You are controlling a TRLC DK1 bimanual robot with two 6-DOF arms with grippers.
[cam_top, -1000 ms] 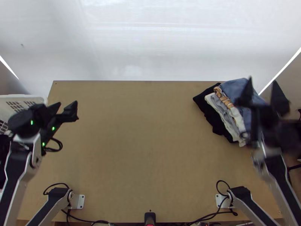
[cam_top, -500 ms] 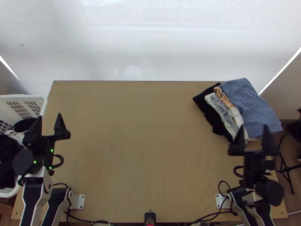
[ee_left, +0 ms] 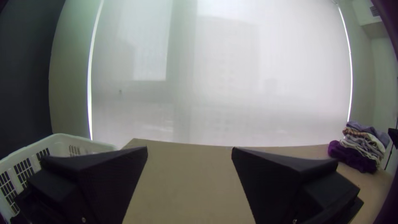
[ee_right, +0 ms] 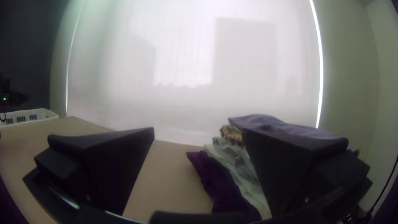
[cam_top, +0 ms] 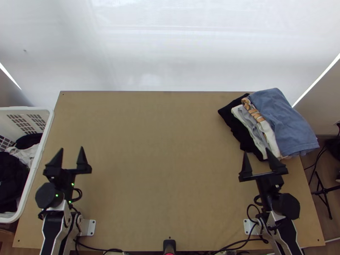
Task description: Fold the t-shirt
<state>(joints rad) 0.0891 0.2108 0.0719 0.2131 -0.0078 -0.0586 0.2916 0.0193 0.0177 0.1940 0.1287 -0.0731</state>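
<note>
At the table's left side my left gripper [cam_top: 71,157] stands open, nothing between its fingers; the left wrist view shows the gripper [ee_left: 189,151] with a wide gap. My right gripper [cam_top: 256,156] is open near the lower edge of the clothes pile, and in the right wrist view the gripper [ee_right: 199,130] has its fingers wide apart. Folded clothes lie stacked at the table's right: a blue garment [cam_top: 282,121] on top, white and grey ones [cam_top: 260,129] under it, a black one [cam_top: 238,125] lowest. I cannot tell which is the t-shirt.
A white basket [cam_top: 47,127] with black and white clothes [cam_top: 12,178] stands against the table's left edge. The wooden table [cam_top: 161,148] lies bare between the arms. Cables run along its near edge, and a black stand [cam_top: 324,191] is off to the right.
Both grippers have drawn back toward the near edge. The right one has left the blue garment and shifted left; the left one has turned to point up the picture. The pile lies unchanged.
</note>
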